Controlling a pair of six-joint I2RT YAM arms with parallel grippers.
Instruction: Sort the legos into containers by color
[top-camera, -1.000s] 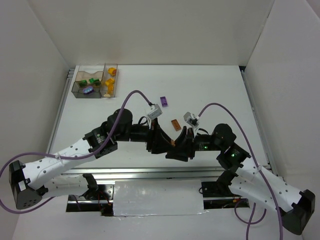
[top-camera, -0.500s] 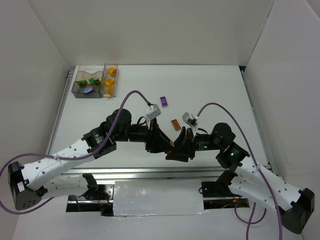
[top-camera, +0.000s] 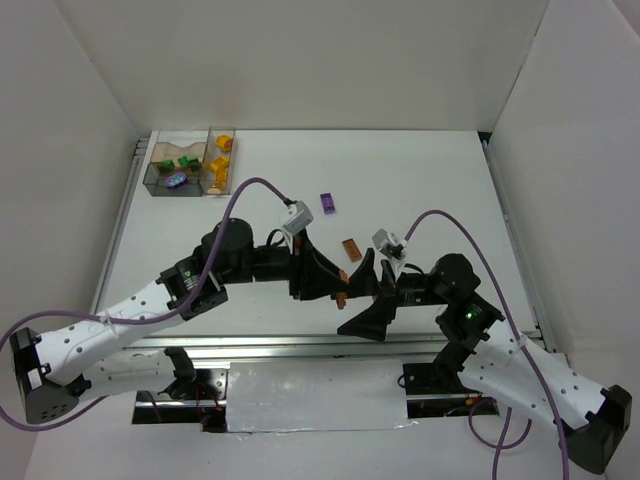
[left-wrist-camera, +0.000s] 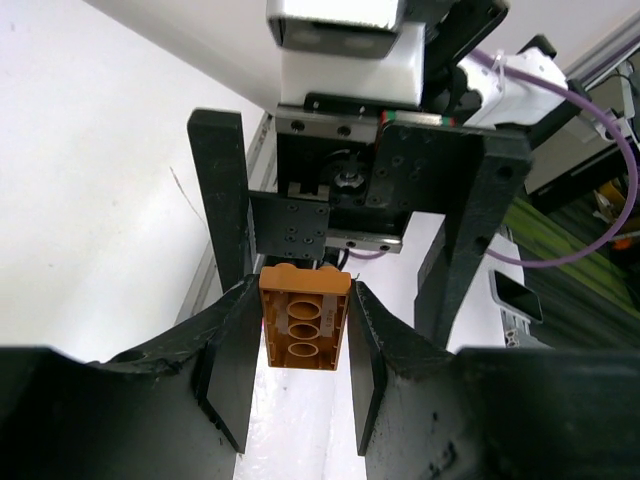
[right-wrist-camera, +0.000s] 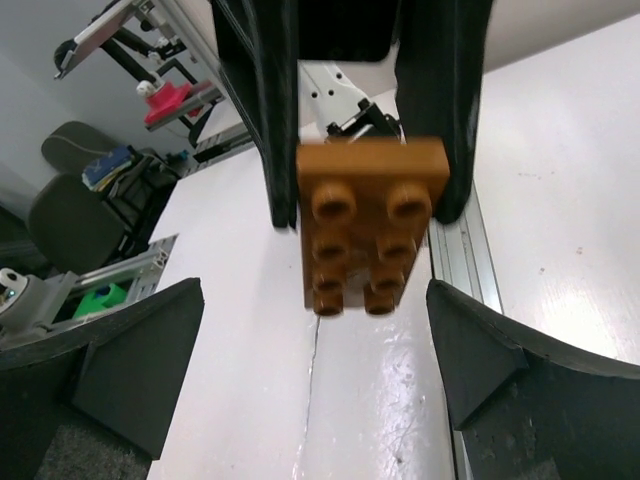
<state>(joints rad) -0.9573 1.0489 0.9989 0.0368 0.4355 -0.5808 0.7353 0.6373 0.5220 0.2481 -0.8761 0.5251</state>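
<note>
An orange-brown lego (top-camera: 342, 292) hangs above the table's near middle, with my left gripper (top-camera: 338, 290) shut on it. The left wrist view shows the brick's hollow underside (left-wrist-camera: 303, 318) pinched at my left gripper's (left-wrist-camera: 303, 300) tips. Facing it from the right, my right gripper (top-camera: 366, 297) stands open and apart from the brick. In the right wrist view the studded brick (right-wrist-camera: 370, 225) floats ahead of my right gripper (right-wrist-camera: 315, 345). A purple lego (top-camera: 327, 203) and a flat orange-brown lego (top-camera: 350, 249) lie on the table. The containers (top-camera: 160, 185) sit at the far left.
The wider bin holds green legos (top-camera: 188, 161) and a rounded purple-blue one (top-camera: 176, 180); the narrower bin holds yellow-orange ones (top-camera: 218, 165). White walls enclose the table on three sides. A metal rail (top-camera: 300, 345) runs along the near edge.
My right gripper has let go of the orange-brown lego and opened wide. The left gripper keeps the brick and has risen slightly.
</note>
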